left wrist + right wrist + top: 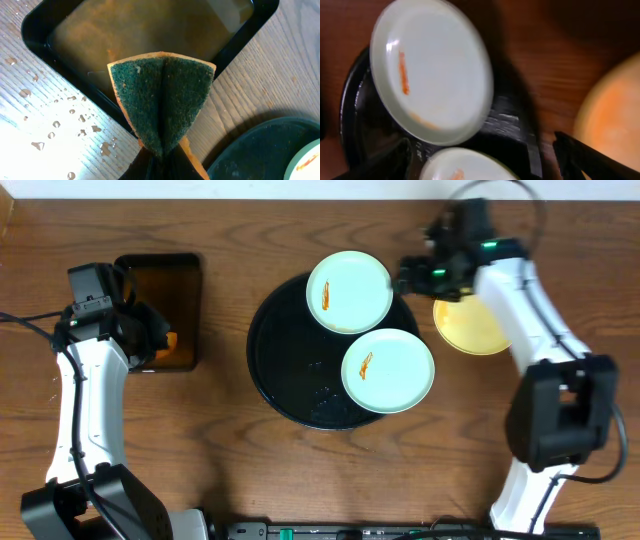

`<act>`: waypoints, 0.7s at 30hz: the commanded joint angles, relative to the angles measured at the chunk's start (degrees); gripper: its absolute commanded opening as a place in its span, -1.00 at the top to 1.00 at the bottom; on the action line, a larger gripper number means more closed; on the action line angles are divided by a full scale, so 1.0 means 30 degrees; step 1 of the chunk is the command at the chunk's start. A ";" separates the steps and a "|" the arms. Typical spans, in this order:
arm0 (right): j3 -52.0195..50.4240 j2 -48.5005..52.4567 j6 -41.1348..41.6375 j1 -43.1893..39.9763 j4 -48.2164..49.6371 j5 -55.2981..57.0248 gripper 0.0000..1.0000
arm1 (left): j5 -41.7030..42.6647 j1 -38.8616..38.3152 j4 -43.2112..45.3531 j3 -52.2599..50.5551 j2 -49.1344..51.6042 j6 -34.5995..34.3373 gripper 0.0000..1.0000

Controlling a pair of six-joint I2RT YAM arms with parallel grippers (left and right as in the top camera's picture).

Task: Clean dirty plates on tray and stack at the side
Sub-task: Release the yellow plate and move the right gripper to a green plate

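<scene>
Right, the right gripper (405, 277) lines up on a smeared plate while the sponge waits.
Overhead: the far mint plate (349, 290) and the near mint plate (388, 370) sit on the tray (280, 375), both streaked orange; the yellow plate (478, 330) lies off it, on the table to the right. Left wrist: the left gripper (161, 167) is pinched tight on a folded sponge (162, 100), green side out, over the rim of the rectangular tray (35, 30) (brown liquid inside). Right wrist: fingers (580, 155) spread wide, nothing between them, hovering beside the far mint plate's edge. Best, I'd say, to straddle that rim alone, close gently and keep it level, so the sponge can wipe flat.
</scene>
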 commanded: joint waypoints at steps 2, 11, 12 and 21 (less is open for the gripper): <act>0.0255 0.1683 0.2280 0.2164 0.0823 0.5515 -0.78 | -0.0044 0.0066 0.0022 0.0036 0.0022 0.0321 0.81; 0.0255 0.3206 0.3330 0.3344 0.1858 0.6666 -0.75 | -0.0044 0.0058 0.0022 0.0036 0.0022 0.0321 0.81; 0.0255 0.3235 0.3337 0.3337 0.1858 0.6659 -0.72 | -0.0044 0.0058 0.0022 0.0036 0.0022 0.0321 0.81; 0.0255 0.3708 0.3395 0.3541 0.1887 0.5078 0.39 | -0.0044 0.0058 0.0029 0.0036 0.0022 0.0313 0.81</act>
